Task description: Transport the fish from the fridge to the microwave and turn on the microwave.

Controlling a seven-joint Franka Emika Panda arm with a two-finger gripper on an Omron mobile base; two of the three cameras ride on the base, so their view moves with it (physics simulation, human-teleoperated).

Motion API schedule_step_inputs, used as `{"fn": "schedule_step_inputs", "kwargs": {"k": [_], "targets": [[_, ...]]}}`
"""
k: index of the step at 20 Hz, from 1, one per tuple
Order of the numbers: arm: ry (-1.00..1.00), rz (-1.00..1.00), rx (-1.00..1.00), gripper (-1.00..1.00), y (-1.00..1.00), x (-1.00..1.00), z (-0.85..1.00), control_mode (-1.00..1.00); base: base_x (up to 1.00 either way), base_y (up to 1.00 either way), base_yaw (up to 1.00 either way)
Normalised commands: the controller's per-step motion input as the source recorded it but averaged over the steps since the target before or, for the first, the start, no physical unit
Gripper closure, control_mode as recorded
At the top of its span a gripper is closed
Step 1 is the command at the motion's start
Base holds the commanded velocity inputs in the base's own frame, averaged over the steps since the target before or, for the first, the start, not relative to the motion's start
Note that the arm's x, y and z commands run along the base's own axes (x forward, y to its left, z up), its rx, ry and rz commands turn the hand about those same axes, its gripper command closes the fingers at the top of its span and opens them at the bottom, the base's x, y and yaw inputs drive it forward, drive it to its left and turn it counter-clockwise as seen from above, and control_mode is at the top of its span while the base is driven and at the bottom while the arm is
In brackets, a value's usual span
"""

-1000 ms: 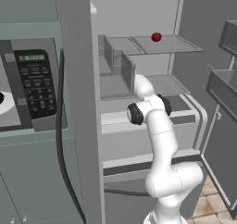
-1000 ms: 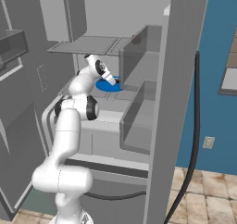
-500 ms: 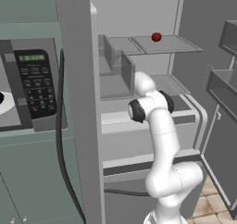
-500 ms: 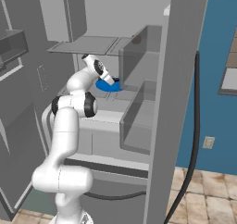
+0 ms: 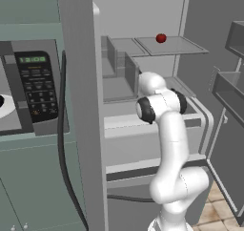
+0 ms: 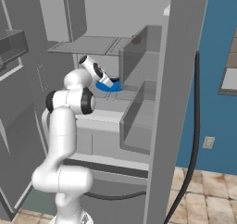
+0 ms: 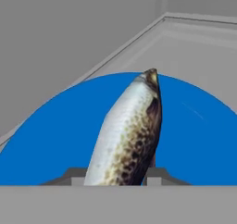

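A silver, brown-speckled fish (image 7: 127, 130) lies on a round blue plate (image 7: 55, 144) on a shelf inside the open fridge (image 5: 138, 15). My gripper (image 7: 118, 174) reaches down onto the plate (image 6: 114, 86), and its two dark finger tips press against the fish's flanks, shut on it. In the right base view the gripper (image 6: 110, 82) sits just left of a clear bin (image 6: 139, 112). To the fridge's left is the microwave (image 5: 35, 82), with its black keypad, green display and white turntable plate (image 5: 5, 106).
A small dark-red ball (image 5: 161, 37) rests on the upper fridge shelf. The fridge door (image 5: 228, 91) with its bins stands open at the right. A thick grey fridge wall (image 5: 78, 106) and a dark cable (image 5: 62, 144) separate fridge and microwave.
The arm has moved a little. The jaws have drawn a little closer together around the fish.
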Motion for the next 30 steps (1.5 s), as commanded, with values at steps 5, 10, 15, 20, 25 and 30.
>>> {"fn": "schedule_step_inputs", "kwargs": {"k": [5, 10, 15, 20, 25, 30], "targets": [[-0.11, 0.07, 0.01, 1.0, -0.02, -0.24, -0.01, -1.0, 0.0, 0.0, 0.0], [-0.02, 0.04, 0.0, 1.0, -0.03, -0.22, 0.02, -1.0, 0.0, 0.0, 0.0], [0.0, 0.01, 0.0, 1.0, -0.04, -0.25, 0.05, -1.0, 0.0, 0.0, 0.0], [0.0, 0.03, 0.0, 1.0, -0.04, -0.27, 0.09, -1.0, 0.0, 0.0, 0.0], [0.0, 0.02, 0.0, 1.0, -0.03, -0.29, 0.13, -1.0, 0.0, 0.0, 0.0], [0.0, 0.03, 0.0, 1.0, -0.04, -0.29, 0.15, -1.0, 0.0, 0.0, 0.0]]}}
